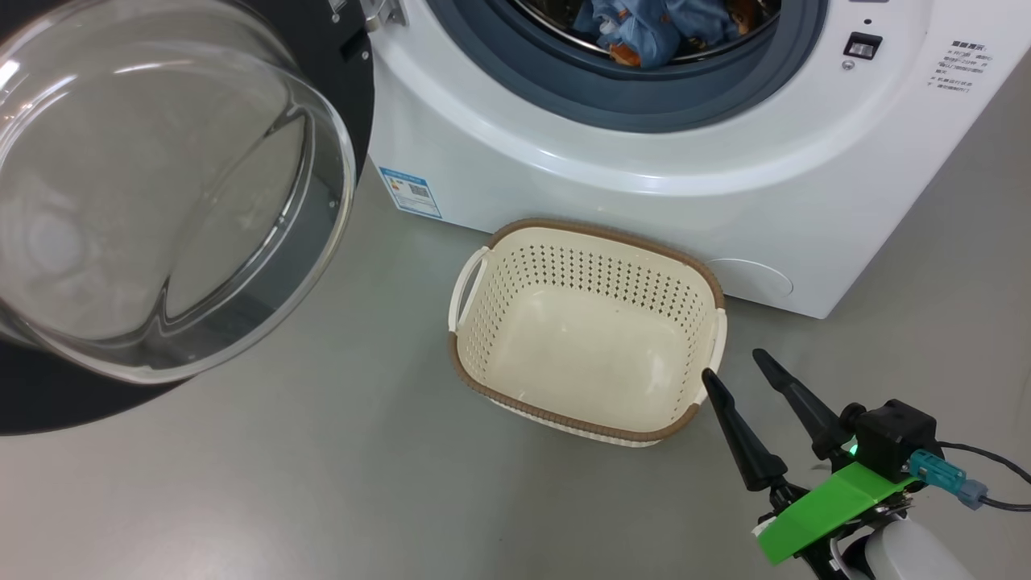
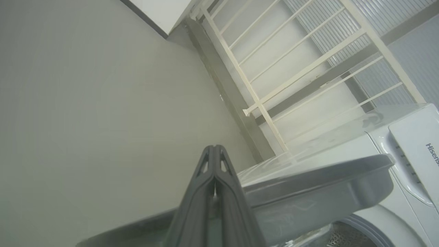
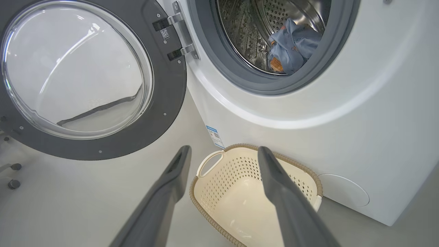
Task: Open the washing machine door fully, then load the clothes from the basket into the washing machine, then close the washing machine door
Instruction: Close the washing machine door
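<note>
1. Clothes (image 3: pixel 291 44) lie inside the washing machine (image 1: pixel 644 169); the basket (image 1: pixel 580 232) stands empty.
2. Right end effector (image 1: pixel 733 364) gapes wide, empty; left end effector (image 2: pixel 215 151) is closed, empty.
3. Loading appears done; next, push the washing machine door (image 3: pixel 171 103) closed.

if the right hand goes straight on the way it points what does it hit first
Most likely the washing machine's front; the right hand points over the basket, though depth is unclear.

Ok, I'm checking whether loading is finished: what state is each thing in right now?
washing machine door: open wide
clothes: inside the washing machine
basket: upright, empty
left gripper: shut, empty
right gripper: open, empty
</note>
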### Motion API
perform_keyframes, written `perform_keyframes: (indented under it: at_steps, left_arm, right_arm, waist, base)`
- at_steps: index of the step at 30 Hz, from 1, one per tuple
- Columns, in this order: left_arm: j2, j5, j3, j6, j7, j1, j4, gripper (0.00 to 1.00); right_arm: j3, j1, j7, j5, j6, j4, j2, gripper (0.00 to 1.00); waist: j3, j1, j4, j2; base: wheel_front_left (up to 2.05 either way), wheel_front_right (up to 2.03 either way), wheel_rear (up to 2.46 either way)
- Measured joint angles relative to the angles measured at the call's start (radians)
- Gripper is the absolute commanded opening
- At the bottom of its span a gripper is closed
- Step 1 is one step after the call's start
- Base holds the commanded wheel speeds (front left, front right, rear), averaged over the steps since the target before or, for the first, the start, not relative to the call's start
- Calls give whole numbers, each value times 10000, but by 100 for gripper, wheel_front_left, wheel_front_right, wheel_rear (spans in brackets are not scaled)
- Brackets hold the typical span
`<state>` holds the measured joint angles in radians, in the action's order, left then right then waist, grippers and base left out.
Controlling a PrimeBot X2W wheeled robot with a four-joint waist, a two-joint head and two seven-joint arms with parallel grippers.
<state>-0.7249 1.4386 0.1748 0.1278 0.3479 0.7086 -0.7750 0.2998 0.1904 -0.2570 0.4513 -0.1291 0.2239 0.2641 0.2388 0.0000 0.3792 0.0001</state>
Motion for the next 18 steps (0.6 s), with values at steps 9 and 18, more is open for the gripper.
perform_keyframes:
  at_steps: [9,18]
  left_arm:
    - [59,466,-414,0,1480,414,-535,0]
    - [-40,704,-690,-2,2431,458,-600,0]
  right_arm:
    - [-2,11,0,-6,0,-15,215,100]
    - [-67,5,0,-12,0,-27,226,100]
  waist:
    - [54,0,-18,0]
    - [-103,0,-12,-1]
  base:
    - [0,0,0]
    - [0,0,0]
